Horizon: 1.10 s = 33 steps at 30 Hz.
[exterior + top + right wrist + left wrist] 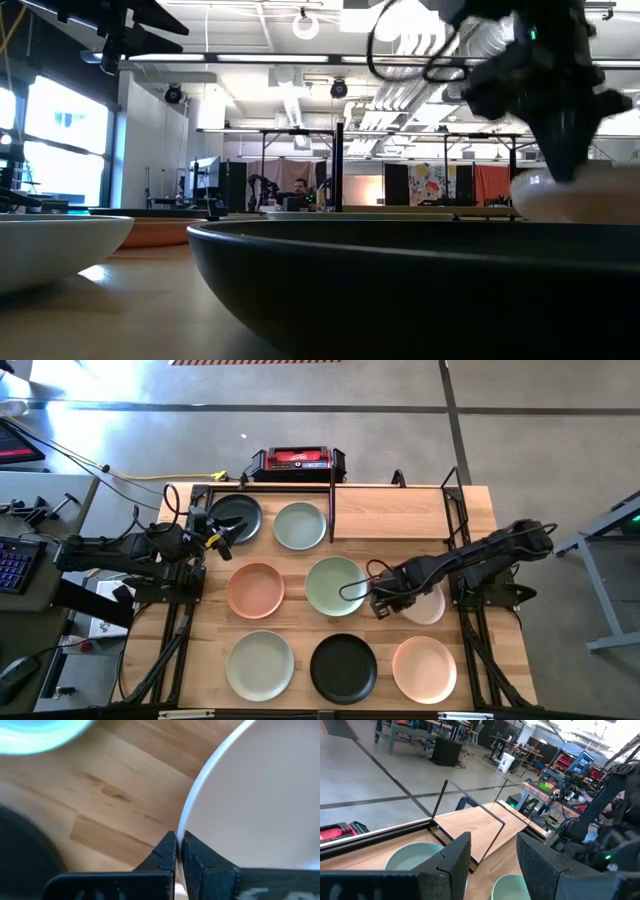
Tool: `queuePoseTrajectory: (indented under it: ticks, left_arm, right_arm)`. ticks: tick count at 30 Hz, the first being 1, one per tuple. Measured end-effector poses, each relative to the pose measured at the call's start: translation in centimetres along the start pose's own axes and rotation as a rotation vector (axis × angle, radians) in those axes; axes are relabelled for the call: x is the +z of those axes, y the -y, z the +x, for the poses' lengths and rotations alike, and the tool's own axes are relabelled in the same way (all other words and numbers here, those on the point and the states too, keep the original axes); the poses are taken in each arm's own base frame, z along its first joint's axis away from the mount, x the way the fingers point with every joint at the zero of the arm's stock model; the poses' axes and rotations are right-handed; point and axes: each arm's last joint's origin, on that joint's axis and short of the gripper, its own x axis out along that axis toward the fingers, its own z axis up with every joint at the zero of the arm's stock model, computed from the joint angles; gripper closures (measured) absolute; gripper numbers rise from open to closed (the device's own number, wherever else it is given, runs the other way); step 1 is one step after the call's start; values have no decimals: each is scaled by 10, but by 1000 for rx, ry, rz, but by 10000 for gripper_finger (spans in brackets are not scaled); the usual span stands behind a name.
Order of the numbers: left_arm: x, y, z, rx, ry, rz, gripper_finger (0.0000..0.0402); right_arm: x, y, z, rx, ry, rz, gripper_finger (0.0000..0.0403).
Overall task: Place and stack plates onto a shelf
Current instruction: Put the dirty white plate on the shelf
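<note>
A black plate (420, 290) fills the front of the low view, sitting on the wooden table (290, 635). Seven other plates are spread over that table, none of them yet on the shelf (390, 512), whose pale board lies bare at the table's far edge, well beyond the working pincer.

The right pincer (383, 603) is down at the table's right middle, its two fingers pinched together on the left rim of the pale beige plate (428, 605). In its wrist view the rim runs into the narrow slit between the closed fingers. A pale green plate (335, 584) lies just beside this pincer on its other side, and the low view's black plate (343, 666) sits near it toward the table's front edge.

The left pincer (222, 534) hangs with its fingers apart and empty over the black plate (238, 517) at the far left.

The step in hand appears to be the pick-up of the beige plate. Next, it likely needs a lift by the rim, kept level, then a carry to the shelf board, clear of its black tubing.
</note>
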Motion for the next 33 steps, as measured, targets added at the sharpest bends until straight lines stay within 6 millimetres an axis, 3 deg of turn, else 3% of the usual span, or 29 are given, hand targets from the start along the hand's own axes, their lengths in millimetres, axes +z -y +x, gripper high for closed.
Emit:
queuePoseTrajectory:
  ticks: [8, 15, 25, 33]
  left_arm:
    - [0, 0, 0, 1, 1, 0, 255]
    - [0, 0, 0, 3, 1, 0, 255]
    - [0, 0, 0, 3, 1, -7, 255]
    - [0, 0, 0, 3, 1, -7, 255]
  right_arm:
    - [7, -8, -69, -110, 176, -81, 403]
    - [27, 3, -103, -241, 346, -149, 403]
    - [75, 33, -108, -458, 432, -235, 403]
    - [107, 67, -63, -485, 286, -229, 403]
